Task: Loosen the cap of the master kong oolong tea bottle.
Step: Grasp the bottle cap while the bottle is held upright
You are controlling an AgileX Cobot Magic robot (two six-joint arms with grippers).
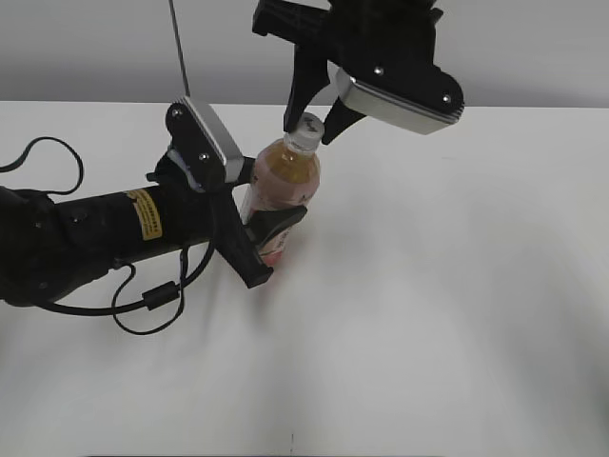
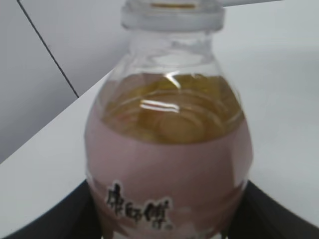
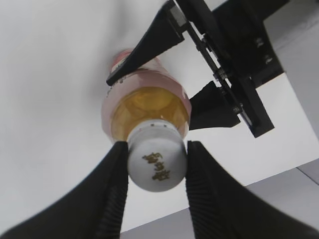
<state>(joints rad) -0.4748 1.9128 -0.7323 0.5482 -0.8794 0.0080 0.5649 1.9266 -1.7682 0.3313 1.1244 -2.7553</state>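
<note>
The master kong oolong tea bottle (image 1: 285,176) is held tilted above the white table, with amber tea and a pink label; it also shows in the left wrist view (image 2: 169,149) and the right wrist view (image 3: 147,99). My left gripper (image 1: 271,238) is shut on the bottle's body, one black finger on each side (image 2: 167,221). The white cap (image 1: 306,135) with a dark logo (image 3: 157,164) tops the bottle. My right gripper (image 1: 309,127) comes from above and is shut on the cap, its ribbed fingers (image 3: 157,147) touching both sides.
The white table (image 1: 428,314) stretches wide to the right and front. The left arm's black cable (image 1: 143,303) loops on the table at the left. A grey wall (image 1: 533,48) rises behind the table's far edge.
</note>
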